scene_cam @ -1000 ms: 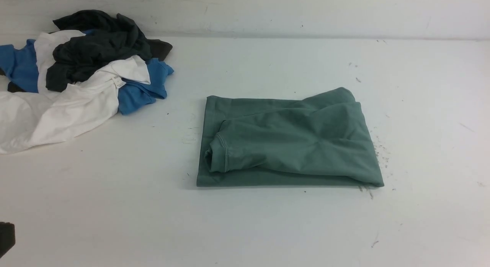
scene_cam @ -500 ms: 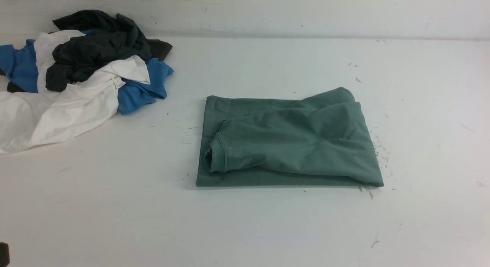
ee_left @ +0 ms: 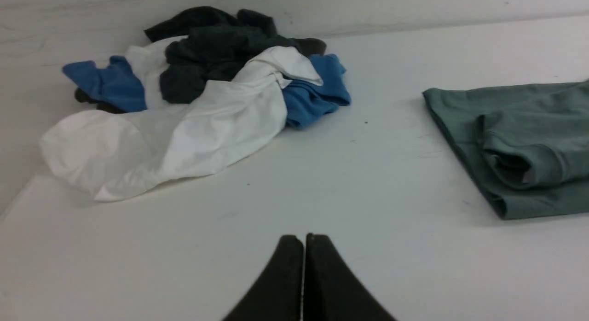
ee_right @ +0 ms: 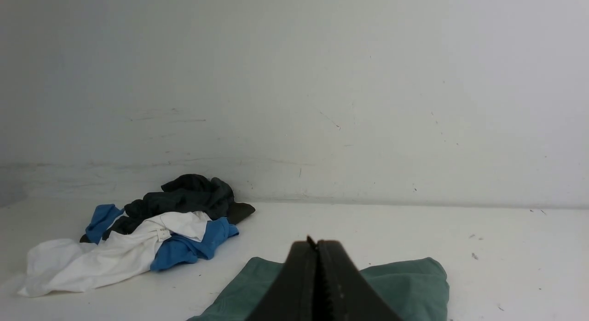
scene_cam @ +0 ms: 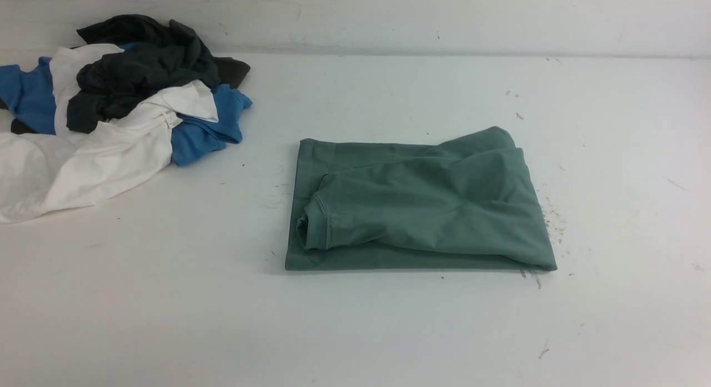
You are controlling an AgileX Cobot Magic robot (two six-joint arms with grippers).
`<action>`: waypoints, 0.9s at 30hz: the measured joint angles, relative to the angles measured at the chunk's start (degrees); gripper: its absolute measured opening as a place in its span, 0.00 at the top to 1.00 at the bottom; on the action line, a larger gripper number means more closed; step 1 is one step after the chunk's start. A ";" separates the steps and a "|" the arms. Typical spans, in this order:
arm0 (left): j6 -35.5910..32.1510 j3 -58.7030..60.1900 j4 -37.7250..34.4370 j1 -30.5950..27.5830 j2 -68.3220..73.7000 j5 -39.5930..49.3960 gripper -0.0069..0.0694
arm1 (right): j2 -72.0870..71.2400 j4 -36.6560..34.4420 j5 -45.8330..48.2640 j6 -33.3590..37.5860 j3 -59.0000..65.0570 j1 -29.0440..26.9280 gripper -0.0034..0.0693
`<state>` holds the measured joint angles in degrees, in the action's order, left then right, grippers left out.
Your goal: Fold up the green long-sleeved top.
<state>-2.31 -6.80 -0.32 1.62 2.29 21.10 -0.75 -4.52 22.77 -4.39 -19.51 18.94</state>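
- Front view: the dark bit of left arm seen at the lower left edge a second ago is gone; no arm or gripper in frame. Nothing else moved. One green top [scene_cam: 419, 209] lies folded into a rough rectangle on the white table [scene_cam: 166, 298], right of centre, a cuff showing at its left side. One pile of clothes [scene_cam: 111, 109] sits at the far left, well apart from the top: blue, white and dark grey garments tangled, exact count unclear.
- Left wrist view: left gripper [ee_left: 303, 240] has jaws fully closed, tips pressed together, holding nothing, above bare table. Pile ahead, top's edge off to the side, neither touched.
- Right wrist view: right gripper [ee_right: 317, 245] has jaws shut tight, toothed edges meeting, empty. Top [ee_right: 409, 284] lies beyond the tips; they do not touch it. Pile [ee_right: 152, 238] by the wall [ee_right: 294, 81].
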 joint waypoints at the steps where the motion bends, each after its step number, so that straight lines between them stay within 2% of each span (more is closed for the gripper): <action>1: -0.06 2.36 -0.06 -0.64 -1.35 -1.05 0.91 | 0.00 0.00 0.00 0.00 0.00 0.00 0.97; 4: -0.32 7.70 -0.11 -1.15 -2.85 -1.59 0.91 | 0.00 0.00 0.08 0.00 0.00 0.00 0.97; 27: -0.45 8.07 -0.99 -1.37 -2.83 -0.23 0.91 | 0.00 0.00 0.09 0.00 0.04 0.00 0.97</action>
<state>-2.77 1.27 -1.31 0.25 -0.54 20.87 -0.75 -4.52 22.86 -4.39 -19.48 18.94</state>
